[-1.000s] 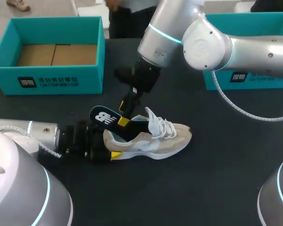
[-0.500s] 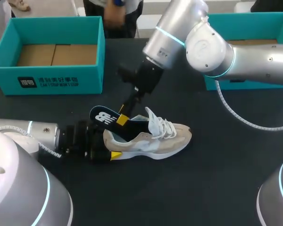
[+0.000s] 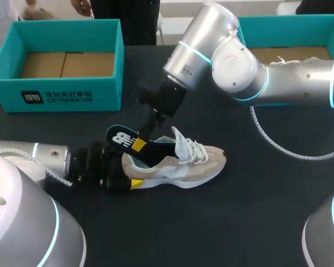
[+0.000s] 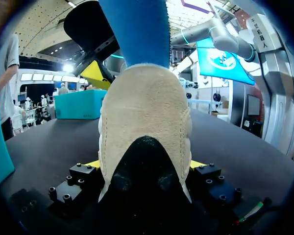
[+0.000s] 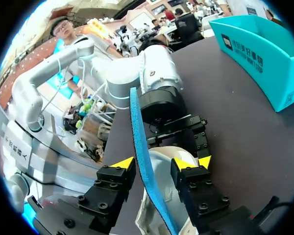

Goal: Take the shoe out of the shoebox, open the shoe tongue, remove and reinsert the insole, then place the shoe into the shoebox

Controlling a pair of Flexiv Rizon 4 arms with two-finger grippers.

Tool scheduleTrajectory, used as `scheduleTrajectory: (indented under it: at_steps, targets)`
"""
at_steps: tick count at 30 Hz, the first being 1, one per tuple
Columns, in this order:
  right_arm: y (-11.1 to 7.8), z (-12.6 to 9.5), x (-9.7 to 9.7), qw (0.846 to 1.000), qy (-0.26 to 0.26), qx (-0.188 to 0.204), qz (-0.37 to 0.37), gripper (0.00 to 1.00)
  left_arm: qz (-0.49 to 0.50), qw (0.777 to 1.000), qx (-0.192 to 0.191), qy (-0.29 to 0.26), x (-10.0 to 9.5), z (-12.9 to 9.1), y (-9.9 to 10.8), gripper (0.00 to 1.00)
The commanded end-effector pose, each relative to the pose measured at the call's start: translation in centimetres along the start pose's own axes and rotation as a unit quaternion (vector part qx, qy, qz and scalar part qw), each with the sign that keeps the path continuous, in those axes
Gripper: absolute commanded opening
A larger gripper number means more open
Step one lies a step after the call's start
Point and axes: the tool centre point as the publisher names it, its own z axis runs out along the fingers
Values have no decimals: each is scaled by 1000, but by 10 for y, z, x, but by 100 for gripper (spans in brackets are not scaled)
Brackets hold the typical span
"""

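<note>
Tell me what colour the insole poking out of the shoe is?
The insole is blue, clearest in the left wrist view.

- Shoe [image 3: 203, 162]: beige, with pale grey side panels.
- Laces [image 3: 192, 149]: white.
- Insole [image 3: 121, 137]: dark top with a white logo, blue underside.
- Box [image 3: 67, 92]: teal walls, brown cardboard floor.
- Table [image 3: 239, 211]: black.
- Arms [image 3: 300, 78]: silver, with cyan light rings.

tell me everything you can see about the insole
The insole is thin, dark navy on top with a white logo, bright blue underneath. Its heel end sticks up out of the beige shoe, tilted back; the front is hidden inside. It passes between the open fingers of the right claw.
</note>
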Motion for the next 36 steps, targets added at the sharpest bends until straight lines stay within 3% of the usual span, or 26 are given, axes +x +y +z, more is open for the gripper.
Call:
scheduleTrajectory:
  at_steps: [1,4,5,6,9,15,21,27,31,36]
  targets:
    - [1,4,-4,1000,4,0,0,42,0,1000,0,-2,2,0,0,0]
    - [3,3,-5,1000,6,0,0,22,0,1000,0,-2,2,0,0,0]
    - [3,2,-5,1000,9,0,-1,2,0,1000,0,-2,2,0,0,0]
    - [5,1,-5,1000,11,2,-2,0,0,1000,0,-2,2,0,0,0]
    - [12,-3,0,1000,19,-5,-1,0,0,1000,0,-2,2,0,0,0]
    - [38,-24,17,998,-1,-59,19,0,0,1000,0,-2,2,0,0,0]
    - [69,-53,24,976,-80,-197,37,0,0,1000,0,-2,2,0,0,0]
    - [98,-74,28,955,-117,-271,34,0,0,1000,0,-2,2,0,0,0]
    - [124,-93,34,951,-122,-284,26,0,0,1000,0,-2,2,0,0,0]
    - [126,-96,35,950,-123,-285,37,0,0,1000,0,-2,2,0,0,0]
